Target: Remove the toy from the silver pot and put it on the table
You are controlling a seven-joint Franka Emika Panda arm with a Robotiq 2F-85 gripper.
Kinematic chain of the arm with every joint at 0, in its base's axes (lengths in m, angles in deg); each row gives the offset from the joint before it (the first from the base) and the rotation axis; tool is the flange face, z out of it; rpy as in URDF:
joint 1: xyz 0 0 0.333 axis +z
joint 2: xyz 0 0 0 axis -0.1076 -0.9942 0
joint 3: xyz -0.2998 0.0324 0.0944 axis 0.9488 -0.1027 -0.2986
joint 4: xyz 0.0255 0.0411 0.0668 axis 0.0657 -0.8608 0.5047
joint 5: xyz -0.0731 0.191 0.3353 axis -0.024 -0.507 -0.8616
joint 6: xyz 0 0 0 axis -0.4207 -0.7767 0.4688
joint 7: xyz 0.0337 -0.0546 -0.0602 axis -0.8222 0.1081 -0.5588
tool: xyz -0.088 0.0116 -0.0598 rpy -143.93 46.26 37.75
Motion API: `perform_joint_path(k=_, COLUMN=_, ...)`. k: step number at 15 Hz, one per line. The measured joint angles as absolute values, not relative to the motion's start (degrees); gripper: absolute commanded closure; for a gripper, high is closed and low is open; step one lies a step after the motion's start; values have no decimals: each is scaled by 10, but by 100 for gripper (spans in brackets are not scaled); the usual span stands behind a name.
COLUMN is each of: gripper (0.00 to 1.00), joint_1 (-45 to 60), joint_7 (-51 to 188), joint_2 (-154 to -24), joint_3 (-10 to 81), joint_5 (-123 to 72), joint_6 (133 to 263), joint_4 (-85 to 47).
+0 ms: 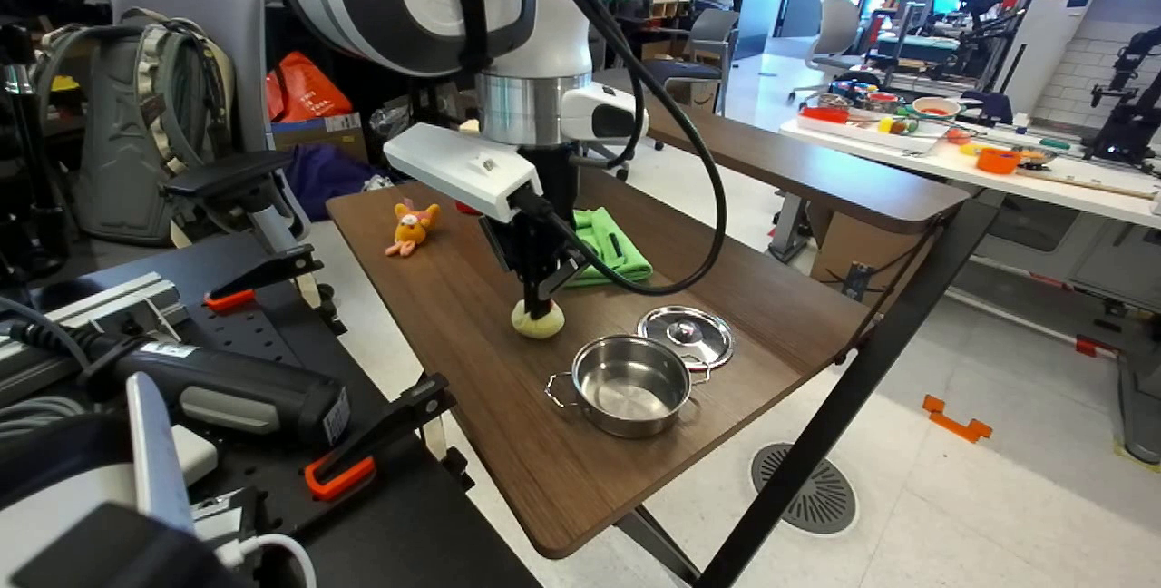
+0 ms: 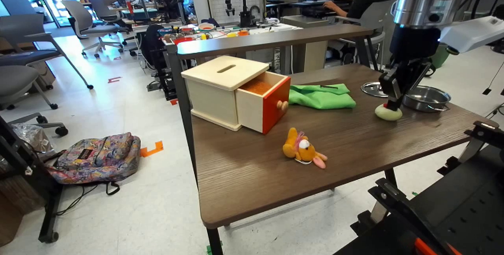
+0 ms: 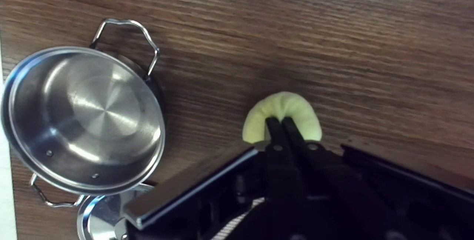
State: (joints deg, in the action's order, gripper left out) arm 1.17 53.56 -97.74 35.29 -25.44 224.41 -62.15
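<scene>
The yellow toy [image 1: 537,323] is gripped at the table [image 1: 508,429], beside the silver pot [image 1: 632,425]. In an exterior view the toy [image 2: 388,114] shows a bit of its red top under the fingers. In the wrist view the toy [image 3: 283,101] is pinched and creased between my fingertips; its near part is hidden. My gripper [image 3: 280,120] points down, nearly closed on it. Whether the toy rests on the table or hangs just above it, I cannot tell. The silver pot [image 3: 107,110] stands upright, open and empty, left of the gripper in the wrist view.
A silver lid [image 1: 687,334] lies against the pot's far side. A green cloth [image 2: 323,97], an orange toy figure [image 2: 303,148] and a wooden box with an open red-fronted drawer [image 2: 220,97] are on the table. A black bench with clamps [image 1: 263,370] stands alongside.
</scene>
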Motion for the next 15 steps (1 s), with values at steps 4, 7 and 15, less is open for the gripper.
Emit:
perform_joint_path(k=4, gripper=42, joint_1=12, joint_7=539, joint_2=-979, joint_3=360, joint_5=-254, joint_6=2244, joint_4=-615)
perform_joint_path(k=7, gripper=21, joint_1=12, joint_7=540, joint_2=-979, joint_3=362, joint_5=-254, joint_6=2243, joint_4=-614)
perform_joint_path(k=15, gripper=0, joint_1=-5, joint_7=528, joint_2=-924, joint_3=347, joint_5=-257, joint_6=2262, joint_4=-655)
